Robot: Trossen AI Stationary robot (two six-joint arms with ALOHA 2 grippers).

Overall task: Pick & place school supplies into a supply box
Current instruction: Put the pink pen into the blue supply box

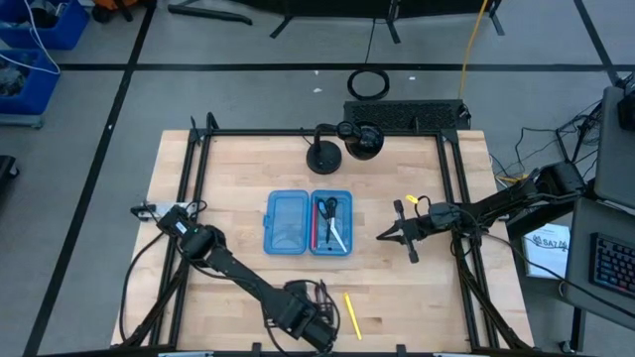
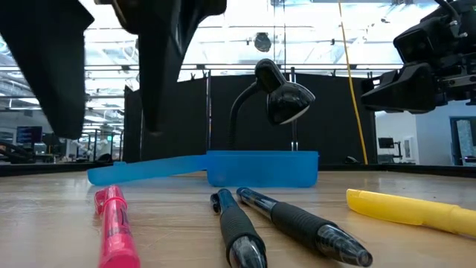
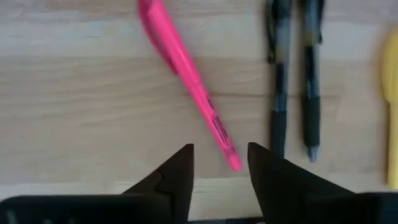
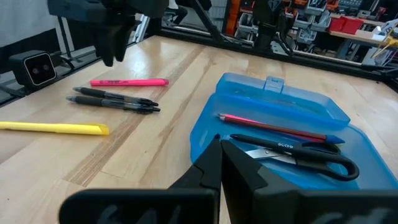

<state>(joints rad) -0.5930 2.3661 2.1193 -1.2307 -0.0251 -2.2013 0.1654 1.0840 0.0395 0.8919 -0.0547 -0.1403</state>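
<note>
One pink pen lies just beyond the left pincer's parted, empty tips.

Scissors in supply box; pens beside it on table.

Grey carpet crossed by black lines is surrounding the wooden table; blue crates, possibly storage bins, are sitting nearby.

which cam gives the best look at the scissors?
Right wrist view: the scissors lie in full sight in the open supply box, beside a red pencil. High view shows them small. In the low view the box wall hides them; left wrist view misses them.
</note>
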